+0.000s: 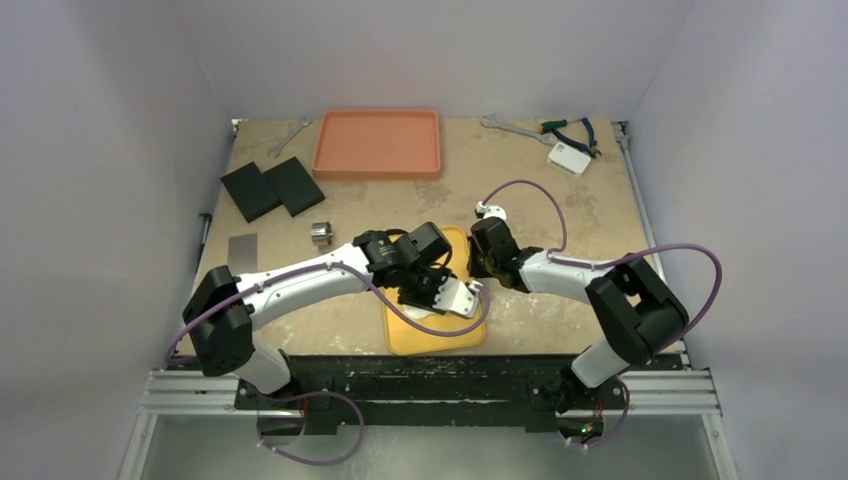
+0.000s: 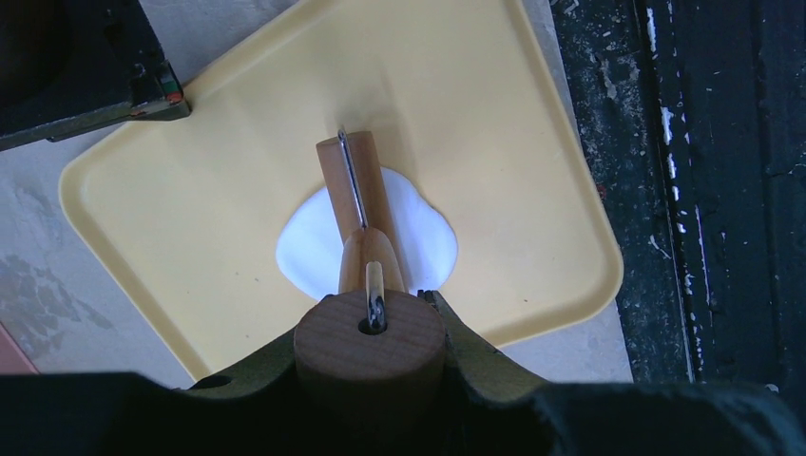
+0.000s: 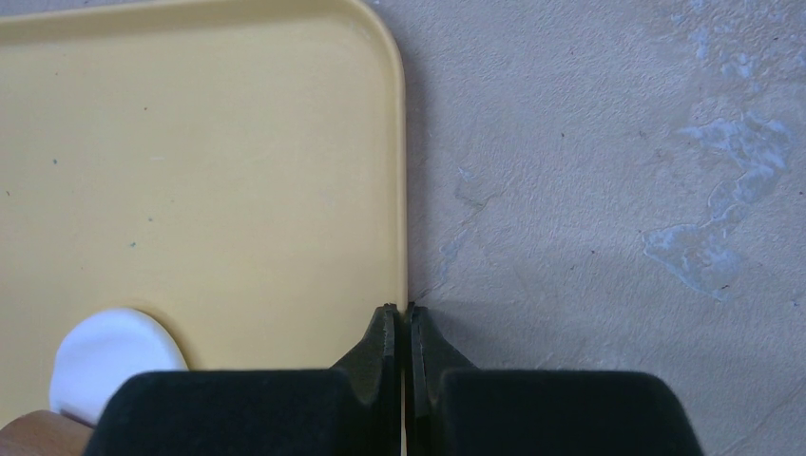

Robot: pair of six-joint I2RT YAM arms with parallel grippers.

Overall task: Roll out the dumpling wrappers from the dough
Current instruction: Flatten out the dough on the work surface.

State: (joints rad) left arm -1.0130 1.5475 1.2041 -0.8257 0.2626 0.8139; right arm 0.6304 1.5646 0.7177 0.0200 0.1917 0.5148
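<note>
Left gripper (image 2: 371,353) is clamped on the handle of a wooden rolling pin (image 2: 354,195). The roller lies on the flat white dough (image 2: 423,242), in the middle of the yellow tray (image 2: 190,190). Right gripper (image 3: 399,318) has its fingers squeezed together at the tray's edge, by the table (image 3: 618,190).

Orange tray (image 1: 376,143), black blocks (image 1: 250,192), wrench (image 1: 512,127)

2 trays (image 1: 376,143) (image 1: 430,340), 2 pads (image 1: 250,192) (image 1: 294,185), 2 wrenches (image 1: 290,136) (image 1: 510,127) — 1 roller (image 2: 352,185), 1 dough sheet (image 2: 304,252).
</note>
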